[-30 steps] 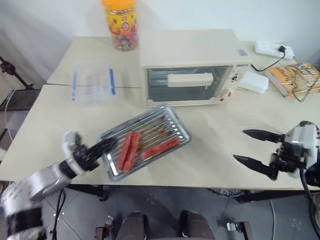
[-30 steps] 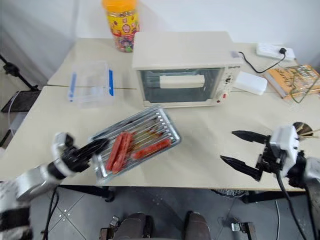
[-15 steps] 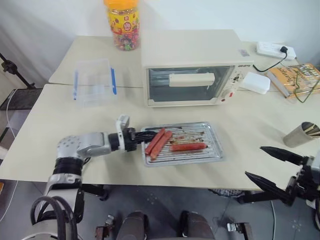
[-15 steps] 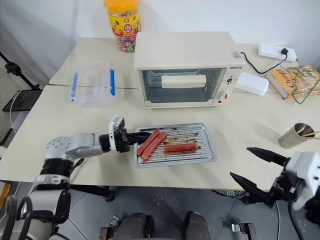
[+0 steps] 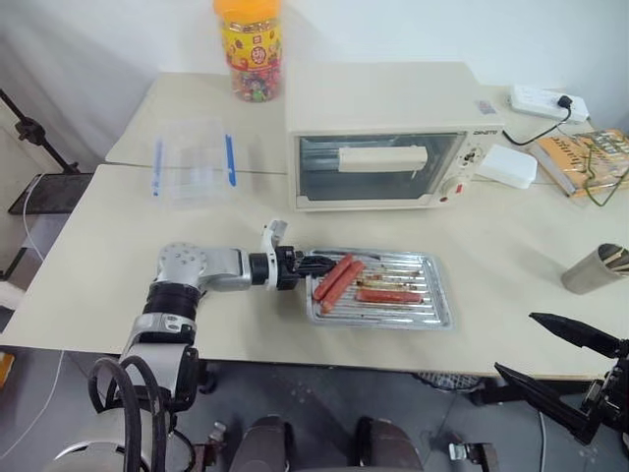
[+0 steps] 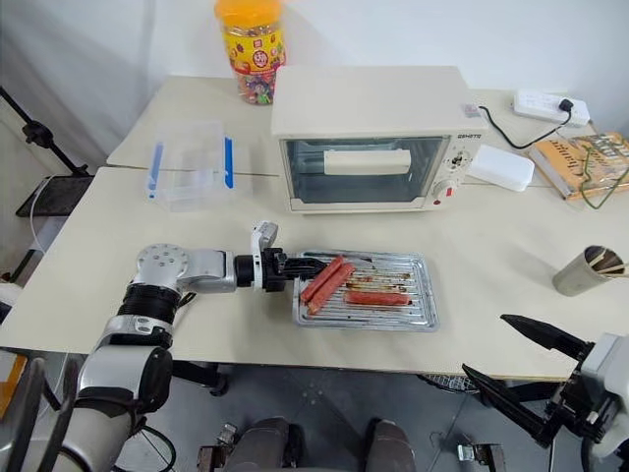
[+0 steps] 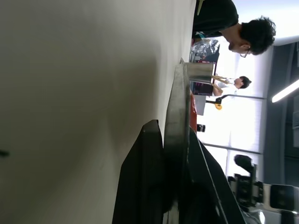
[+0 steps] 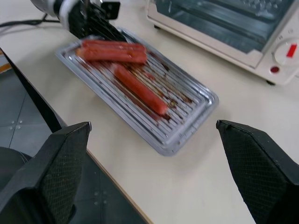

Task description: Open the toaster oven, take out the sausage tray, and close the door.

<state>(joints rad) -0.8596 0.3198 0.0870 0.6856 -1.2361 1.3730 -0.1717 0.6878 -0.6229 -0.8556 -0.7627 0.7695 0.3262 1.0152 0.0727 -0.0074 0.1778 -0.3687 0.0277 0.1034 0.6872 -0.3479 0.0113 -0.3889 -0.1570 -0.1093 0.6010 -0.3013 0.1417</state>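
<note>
The sausage tray (image 5: pixel 393 300) lies flat on the table in front of the toaster oven (image 5: pixel 388 98), with three sausages (image 5: pixel 339 281) on its ribbed base. My left gripper (image 5: pixel 311 265) reaches in level from the left and is shut on the tray's left rim. In the left wrist view that rim (image 7: pixel 176 130) sits tight between both fingers (image 7: pixel 140 186). The door (image 5: pixel 378 169) is closed, its cream bar handle (image 5: pixel 383 157) across the glass. My right gripper (image 5: pixel 513 342) hangs open off the table's front right edge, apart from the tray (image 8: pixel 140 93).
A clear box with blue clips (image 5: pixel 194 167) and a candy jar (image 5: pixel 251 49) stand at the back left. To the oven's right lie a white block (image 5: pixel 506 165), a power strip (image 5: pixel 547 98) and books (image 5: pixel 590 157). A metal cup (image 5: pixel 595 267) stands at the right edge.
The tray, held tilted at the front left a second ago, has been carried right and now lies flat before the oven. My right gripper has drawn back off the table's front edge.
</note>
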